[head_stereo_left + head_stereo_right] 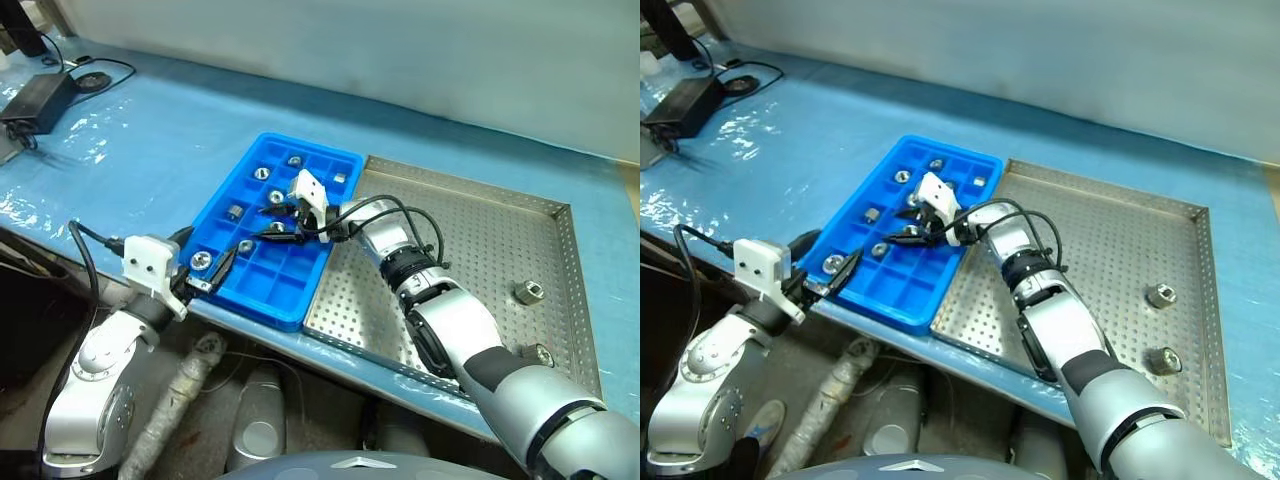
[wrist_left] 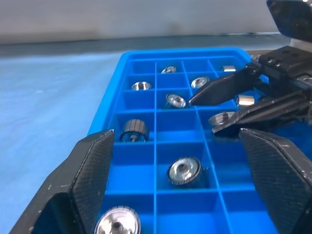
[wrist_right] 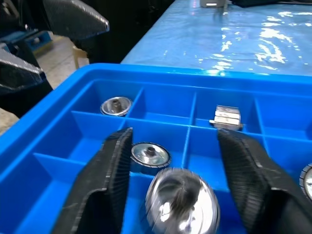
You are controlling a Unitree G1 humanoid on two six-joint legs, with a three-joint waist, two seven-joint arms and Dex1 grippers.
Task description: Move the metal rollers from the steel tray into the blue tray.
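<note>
My right claw (image 1: 283, 222) reaches over the bright blue plastic tray with little square boxes (image 1: 228, 188), near the middle of the head view. Its two black fingers (image 3: 248, 170) stand apart, and a shiny round metal roller (image 3: 181, 201) sits between them, blurred; I cannot tell if it touches them. My left claw (image 1: 210, 270) is moving at the near edge of the blue tray, lower left in the picture, with its fingers (image 2: 90, 170) wide apart and nothing between them. Several small silvery metal rollers (image 2: 183, 170) lie in the blue tray, each in its own box. The big silvery steel tray with many tiny holes (image 1: 500, 230) sits just beside the blue tray on the right. Two rollers (image 1: 528, 293) lie in it, near its right side.
</note>
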